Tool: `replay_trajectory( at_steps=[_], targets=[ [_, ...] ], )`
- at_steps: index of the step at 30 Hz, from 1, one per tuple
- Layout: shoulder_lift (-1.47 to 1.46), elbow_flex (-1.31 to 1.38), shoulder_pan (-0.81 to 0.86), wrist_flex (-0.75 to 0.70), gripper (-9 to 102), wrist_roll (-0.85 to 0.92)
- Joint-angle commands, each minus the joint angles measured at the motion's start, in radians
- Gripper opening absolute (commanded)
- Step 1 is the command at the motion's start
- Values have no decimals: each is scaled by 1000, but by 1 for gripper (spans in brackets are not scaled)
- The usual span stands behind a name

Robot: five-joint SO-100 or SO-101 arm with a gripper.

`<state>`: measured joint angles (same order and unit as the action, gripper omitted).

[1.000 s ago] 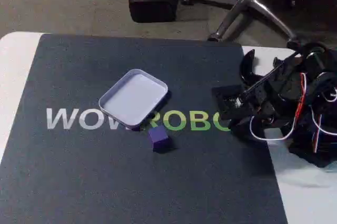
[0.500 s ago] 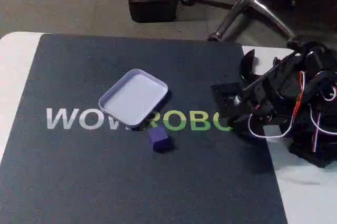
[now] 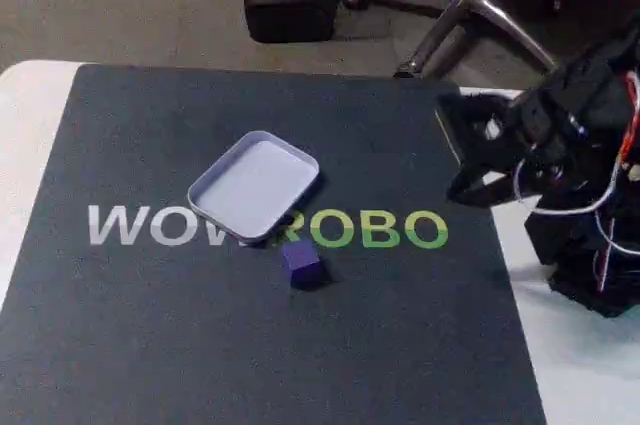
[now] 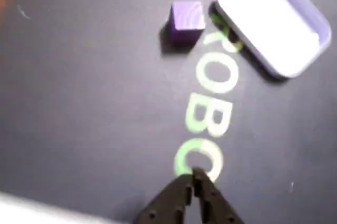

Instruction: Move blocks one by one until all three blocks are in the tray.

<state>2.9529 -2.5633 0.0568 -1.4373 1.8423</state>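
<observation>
Fixed view | cube just beside tray rim; gripper closed

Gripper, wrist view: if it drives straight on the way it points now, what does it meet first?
Likely bare mat with green lettering. The shut gripper points up the letters, between the purple cube and the tray. Depth unclear; it could clip either.

End effector now raised, uncovering lettering.
</observation>
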Motion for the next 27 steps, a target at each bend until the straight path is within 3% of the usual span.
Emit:
replay_trajectory(
  at_steps=[1, 6, 12, 22, 27],
  targets=[
    [-337, 293, -69, -37, -5, -146],
    [-646, 529, -84, -35, -2, -308],
    [-850, 560, -57, 55, 3, -382],
    [-985, 494, 20, 325, 6, -316],
    [-1077, 503, 72, 367, 7, -149]
  ],
)
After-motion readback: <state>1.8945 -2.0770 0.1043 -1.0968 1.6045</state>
